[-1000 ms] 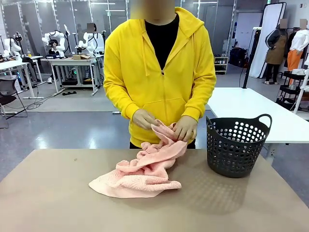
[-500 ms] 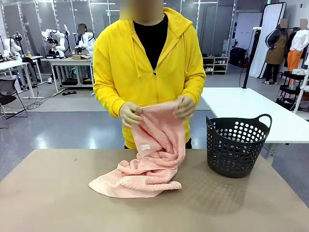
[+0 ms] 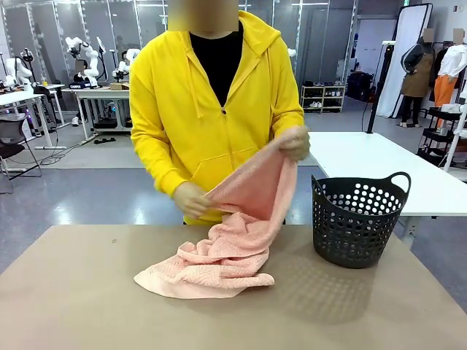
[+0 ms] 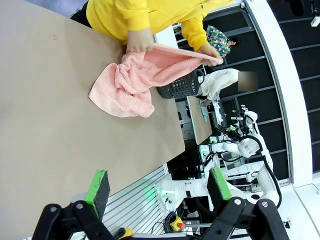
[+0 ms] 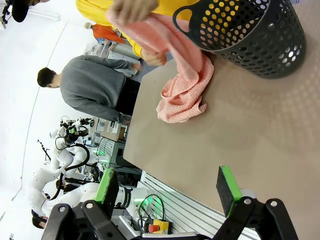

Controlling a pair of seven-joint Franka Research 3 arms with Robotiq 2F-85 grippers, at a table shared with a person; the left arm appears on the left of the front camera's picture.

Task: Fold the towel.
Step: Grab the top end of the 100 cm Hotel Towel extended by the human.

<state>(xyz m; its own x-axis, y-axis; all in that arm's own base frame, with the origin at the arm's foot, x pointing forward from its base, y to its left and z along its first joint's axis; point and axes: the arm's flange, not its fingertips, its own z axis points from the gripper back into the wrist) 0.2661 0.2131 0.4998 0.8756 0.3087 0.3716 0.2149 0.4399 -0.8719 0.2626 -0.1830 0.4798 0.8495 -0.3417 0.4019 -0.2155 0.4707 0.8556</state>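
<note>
Lifting one edge of the salmon-pink terry towel [image 3: 233, 248] off the table [image 3: 73, 292], well ahead of both claws, with a raised hand [image 3: 295, 141] up on the side of the dark perforated basket [image 3: 357, 219] and a lower hand [image 3: 191, 198] pinching the cloth in front of a yellow hoodie [image 3: 211, 95]. Stretching that edge into a slanting line between the two hands, and leaving the rest of the cloth bunched in a heap on the brown table, near the basket but apart from it.

Spread wide and gripping nothing, back beyond the table's near edge: the left gripper [image 4: 158, 185], with green pads [image 4: 98, 186] far apart, well short of the towel [image 4: 135, 82]. Seen along its fingers, towel far ahead and a little toward the left-hand pad, basket [image 4: 180, 87] just past the heap, bare table [image 4: 50, 125] in between.

Likewise splayed to full width and empty: the right gripper [image 5: 166, 184], also back at the near side. From between its fingers, towel [image 5: 182, 85] far ahead, roughly in line with the gap; basket [image 5: 250, 35] ahead too, off toward the right-hand pad [image 5: 226, 184], upright on the table [image 5: 240, 130], well apart from the claw.
</note>
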